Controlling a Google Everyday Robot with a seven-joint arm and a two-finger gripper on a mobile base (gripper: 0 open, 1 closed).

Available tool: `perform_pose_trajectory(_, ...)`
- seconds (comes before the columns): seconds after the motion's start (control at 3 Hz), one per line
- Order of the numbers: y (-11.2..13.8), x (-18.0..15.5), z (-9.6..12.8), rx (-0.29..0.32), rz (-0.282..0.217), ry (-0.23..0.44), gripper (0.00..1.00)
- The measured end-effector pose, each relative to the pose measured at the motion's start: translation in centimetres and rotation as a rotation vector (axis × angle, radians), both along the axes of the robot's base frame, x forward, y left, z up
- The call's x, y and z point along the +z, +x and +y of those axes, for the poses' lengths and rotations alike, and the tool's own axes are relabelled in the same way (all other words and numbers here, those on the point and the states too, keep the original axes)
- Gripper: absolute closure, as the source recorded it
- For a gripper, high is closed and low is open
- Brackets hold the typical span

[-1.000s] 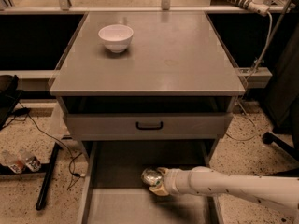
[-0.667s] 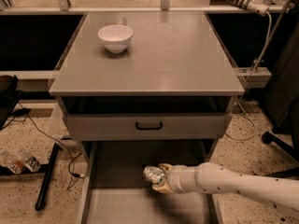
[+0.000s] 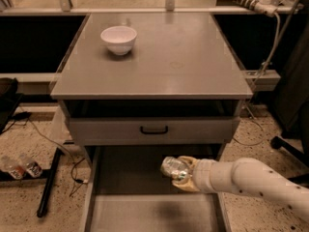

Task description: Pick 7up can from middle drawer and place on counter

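Observation:
The 7up can (image 3: 173, 167) is a small silvery can with green marks, held tilted above the floor of the open middle drawer (image 3: 125, 211). My gripper (image 3: 186, 175) comes in from the lower right on a white arm and is shut on the can. It holds the can just below the grey drawer front with the black handle. The counter (image 3: 164, 62) is the wide grey top above, well over the gripper.
A white bowl (image 3: 119, 39) stands on the counter at the back left. The grey drawer front with a black handle (image 3: 154, 129) sits right above the can. Cables and small bottles (image 3: 19, 167) lie on the speckled floor to the left.
The gripper with the can has risen and drifted slightly right, from near the drawer floor to just under the drawer front above.

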State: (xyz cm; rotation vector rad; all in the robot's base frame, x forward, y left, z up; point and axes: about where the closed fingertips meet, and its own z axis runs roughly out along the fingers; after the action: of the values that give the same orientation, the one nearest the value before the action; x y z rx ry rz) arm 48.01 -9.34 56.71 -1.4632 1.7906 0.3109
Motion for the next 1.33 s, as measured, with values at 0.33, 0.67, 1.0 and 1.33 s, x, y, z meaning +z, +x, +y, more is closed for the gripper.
perform_pose_trajectory(0.33, -1.1, 6.9, -2.2, -0.026, -0.053, -0.024, 1.00)
perform_pose_trajectory(0.67, -1.5, 14.0, -3.6, -0.035, -0.101, -0.046, 1.00)
perform_pose_trajectory(1.0, -0.8, 20.6, -4.3, -0.030, -0.138, -0.068, 1.00)
perform_pose_trajectory(1.33, 2.3, 26.1, -5.2, -0.041, -0.194, -0.066, 1.00)
